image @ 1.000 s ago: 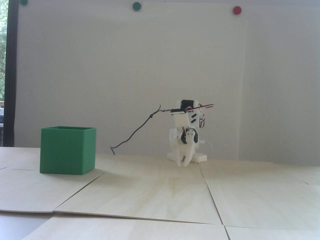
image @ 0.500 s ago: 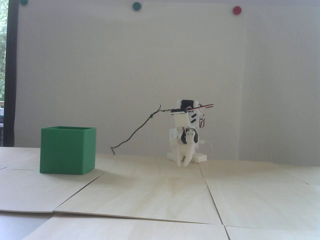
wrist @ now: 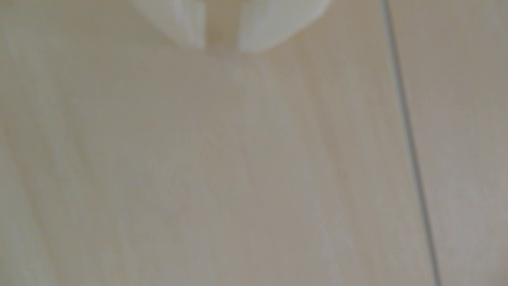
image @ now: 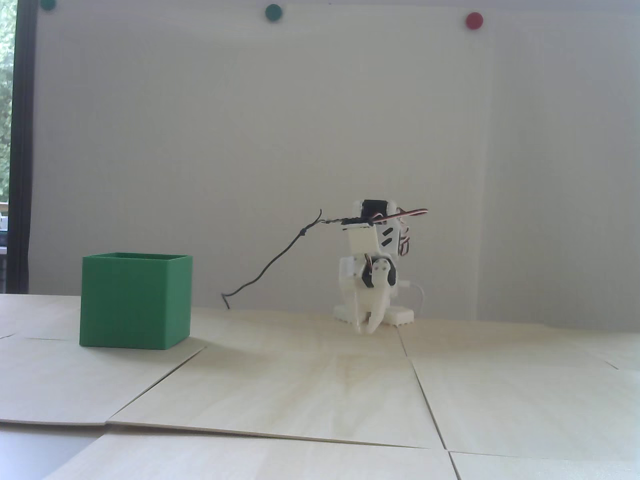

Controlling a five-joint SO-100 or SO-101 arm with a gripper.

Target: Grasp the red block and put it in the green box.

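The green box stands on the wooden table at the left of the fixed view, open at the top; its inside is hidden from here. The red block shows in neither view. My white arm is folded low at the back centre, and its gripper points down with the fingertips just above the table, far to the right of the box. In the wrist view the gripper enters from the top edge, blurred, with a narrow gap between its two white fingers and only bare wood in the gap. It holds nothing.
The table is made of pale wooden panels with seams; one seam runs down the right of the wrist view. A black cable hangs from the arm towards the table. Green dots and a red dot are on the wall.
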